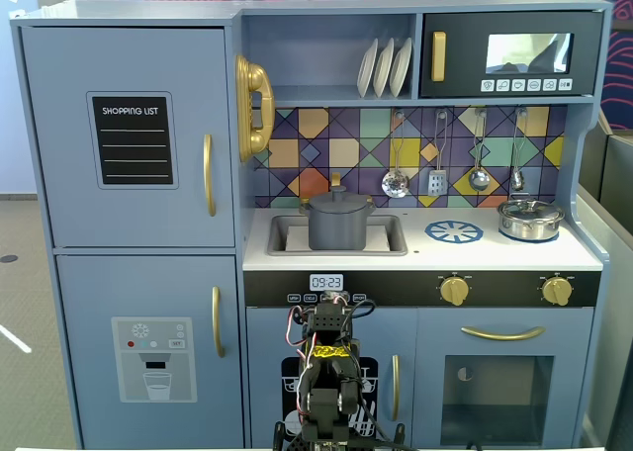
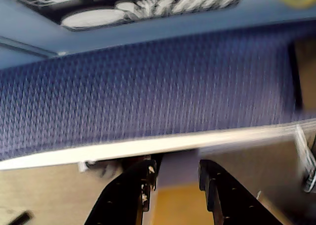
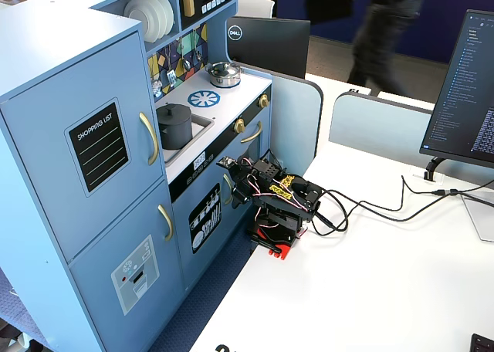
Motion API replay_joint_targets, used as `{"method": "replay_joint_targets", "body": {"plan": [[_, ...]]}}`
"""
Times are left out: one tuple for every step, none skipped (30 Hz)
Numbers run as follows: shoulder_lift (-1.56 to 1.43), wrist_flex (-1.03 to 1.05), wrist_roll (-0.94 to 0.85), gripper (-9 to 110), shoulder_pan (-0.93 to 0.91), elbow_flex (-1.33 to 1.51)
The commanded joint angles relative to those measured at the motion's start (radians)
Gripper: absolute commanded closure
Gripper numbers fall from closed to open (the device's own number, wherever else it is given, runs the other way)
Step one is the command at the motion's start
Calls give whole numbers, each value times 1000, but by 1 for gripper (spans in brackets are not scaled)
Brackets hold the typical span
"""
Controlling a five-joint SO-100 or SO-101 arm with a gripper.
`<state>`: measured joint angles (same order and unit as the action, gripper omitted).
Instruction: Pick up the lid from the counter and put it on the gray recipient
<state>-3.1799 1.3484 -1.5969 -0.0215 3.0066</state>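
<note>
Already the lid sits on the gray recipient in the sink, left of the burner print on the worktop. The fingers, narrowly parted and empty, hang folded far below, near the cabinet front.

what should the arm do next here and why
Probably no more than a park at rest. The lid already sits on the gray pot in the sink, knob up. The pincer is empty, its jaws apart, low in front of the cabinet, well below the counter.
</note>
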Motion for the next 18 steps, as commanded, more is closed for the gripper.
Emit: {"method": "replay_joint_targets", "body": {"plan": [[2, 158, -60, 101, 6, -6], [2, 164, -35, 101, 8, -6], [2, 167, -21, 101, 8, -6], [2, 169, -14, 101, 8, -6], [2, 178, 29, 98, 8, -6], [2, 181, 98, 97, 3, -6], [2, 179, 100, 97, -3, -6], [2, 181, 86, 97, -6, -6], [2, 181, 87, 96, -6, -6], [2, 181, 87, 96, -6, -6], [2, 181, 87, 96, -6, -6], [2, 181, 87, 95, -6, -6], [2, 181, 87, 95, -6, -6], [2, 181, 87, 95, -6, -6], [2, 181, 87, 94, -6, -6], [2, 181, 87, 94, -6, -6], [2, 181, 87, 94, -6, -6], [2, 181, 87, 93, -6, -6]]}}
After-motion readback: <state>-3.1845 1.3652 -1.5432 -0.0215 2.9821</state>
